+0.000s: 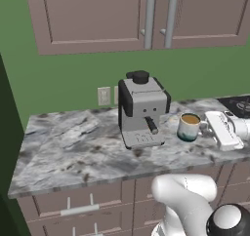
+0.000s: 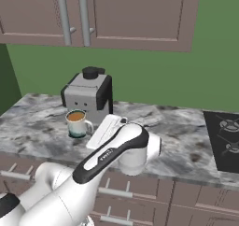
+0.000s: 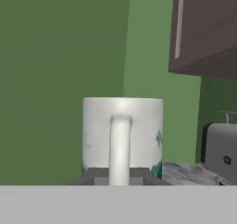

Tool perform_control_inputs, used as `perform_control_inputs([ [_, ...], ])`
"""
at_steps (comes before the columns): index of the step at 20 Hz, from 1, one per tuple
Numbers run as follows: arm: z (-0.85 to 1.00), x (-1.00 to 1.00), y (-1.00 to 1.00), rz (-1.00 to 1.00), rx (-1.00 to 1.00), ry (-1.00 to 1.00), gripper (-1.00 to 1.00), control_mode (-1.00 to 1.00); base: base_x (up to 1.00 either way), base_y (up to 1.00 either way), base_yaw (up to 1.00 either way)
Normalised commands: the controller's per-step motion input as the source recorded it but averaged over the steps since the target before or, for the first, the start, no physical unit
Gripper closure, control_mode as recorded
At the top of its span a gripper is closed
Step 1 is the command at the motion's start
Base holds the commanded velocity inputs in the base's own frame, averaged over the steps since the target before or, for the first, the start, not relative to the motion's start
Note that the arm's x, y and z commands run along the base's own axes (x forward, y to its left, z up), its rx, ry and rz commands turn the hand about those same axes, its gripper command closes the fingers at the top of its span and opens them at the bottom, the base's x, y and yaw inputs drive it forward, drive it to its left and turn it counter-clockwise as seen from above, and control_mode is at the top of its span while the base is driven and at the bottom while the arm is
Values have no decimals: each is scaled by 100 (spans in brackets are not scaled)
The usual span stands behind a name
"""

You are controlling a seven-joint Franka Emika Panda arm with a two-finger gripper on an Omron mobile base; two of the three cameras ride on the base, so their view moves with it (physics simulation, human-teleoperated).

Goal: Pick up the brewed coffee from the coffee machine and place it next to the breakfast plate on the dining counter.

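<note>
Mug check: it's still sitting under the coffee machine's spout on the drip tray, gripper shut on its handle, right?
Not quite. The mug is off the drip tray, out to the right of the coffee machine in the left base view. The gripper is shut on its handle, as the hand view shows.

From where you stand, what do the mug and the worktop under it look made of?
The mug: probably glazed ceramic, smooth white with a teal-green band at its base. The worktop: polished marble or a lookalike, grey-white with dark veining. All rendered, so that is a guess.
</note>
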Motion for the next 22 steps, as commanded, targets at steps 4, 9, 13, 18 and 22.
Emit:
perform_control_inputs([
  [4, 0, 4, 4, 0, -1, -1, 100, -100, 0, 0, 0],
  [9, 0, 3, 0, 0, 0, 0, 100, 100, -27, 3, 12],
  [13, 0, 0, 0, 0, 0, 0, 100, 100, -77, 22, 57],
  [18, 0, 0, 0, 0, 0, 0, 100, 100, -26, 15, 93],
  [22, 0, 0, 0, 0, 0, 0, 100, 100, -25, 2, 98],
])
